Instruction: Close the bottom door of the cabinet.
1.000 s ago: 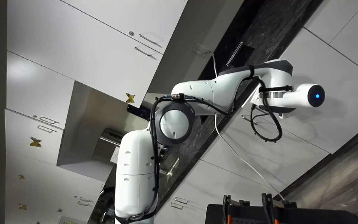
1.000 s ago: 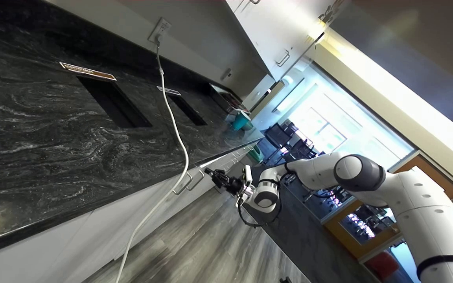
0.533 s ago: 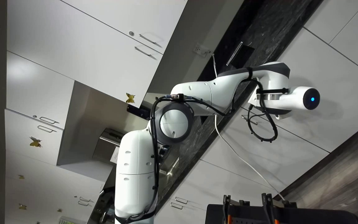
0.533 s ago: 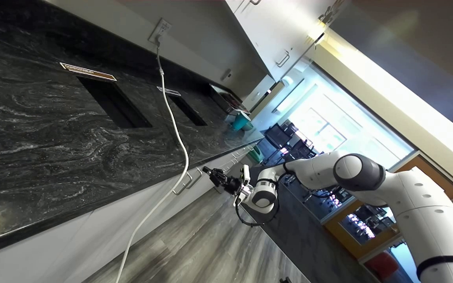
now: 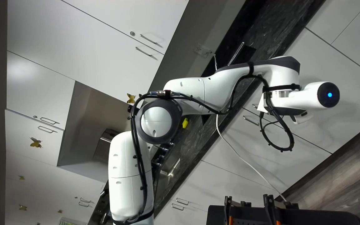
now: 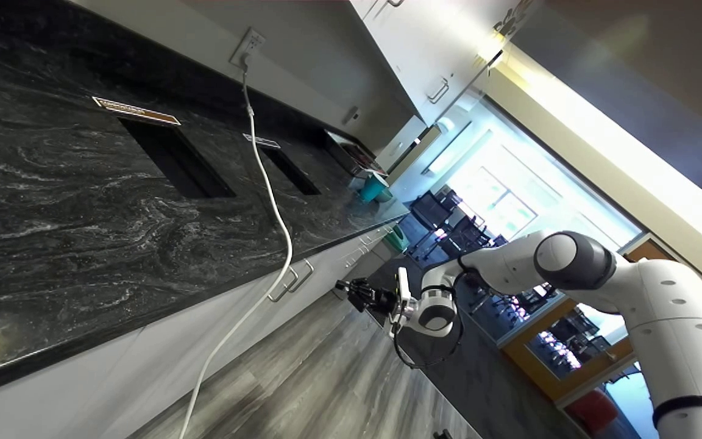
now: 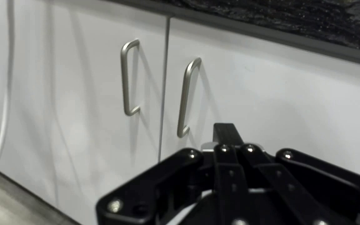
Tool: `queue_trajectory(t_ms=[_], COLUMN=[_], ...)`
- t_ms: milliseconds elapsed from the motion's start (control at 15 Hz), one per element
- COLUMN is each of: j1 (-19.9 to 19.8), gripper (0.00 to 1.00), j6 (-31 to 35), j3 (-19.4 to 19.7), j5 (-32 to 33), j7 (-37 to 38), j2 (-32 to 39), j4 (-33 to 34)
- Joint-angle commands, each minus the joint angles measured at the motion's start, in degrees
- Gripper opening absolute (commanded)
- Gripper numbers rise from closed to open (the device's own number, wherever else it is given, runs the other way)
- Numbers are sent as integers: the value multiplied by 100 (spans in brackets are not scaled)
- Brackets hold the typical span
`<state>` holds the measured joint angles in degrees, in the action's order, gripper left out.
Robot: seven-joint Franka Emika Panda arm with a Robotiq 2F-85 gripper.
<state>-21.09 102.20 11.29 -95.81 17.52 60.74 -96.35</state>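
The cabinet (image 5: 245,147) is a white flat-front unit under a dark stone countertop. Its bottom door (image 7: 277,93) is the right-hand plain white panel in the wrist view, with one metal bar handle (image 7: 184,97). It sits flush with the panel on its left, with only a thin seam between them. The door also shows in both exterior views (image 5: 355,118) (image 6: 322,277). My gripper (image 7: 227,134) is shut and empty in front of the door, right of and below the handle. In an exterior view its fingertips (image 6: 340,285) stand apart from the door face.
A white cable (image 6: 265,183) hangs from the outlet across the countertop (image 6: 174,244) and down past the left panel. The left panel's handle (image 7: 125,78) sticks out beside the seam. A black padded object with clamps (image 5: 292,215) stands at the bottom of an exterior view.
One second ago a bright door edge stood slightly out from the cabinet; the gap is gone and the door is flush. My gripper first moved toward the door, then backed away from it.
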Motion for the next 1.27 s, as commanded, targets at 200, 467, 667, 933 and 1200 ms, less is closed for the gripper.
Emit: queue_trajectory(t_ms=[200,467,667,933,1200], j1=[245,331,237,-62,-60], gripper=[0,0,0,1,1], j6=[46,401,740,915,1054], j3=[939,1250,1260,1006,990], j5=[1935,3100,3852,4218,4362], j7=[-1320,-2158,-2721,-2960,-3173], j2=[-1781,-2709,-3220,-3200,-3413], j4=[-1842,-2633,-2949,-2807,-2950])
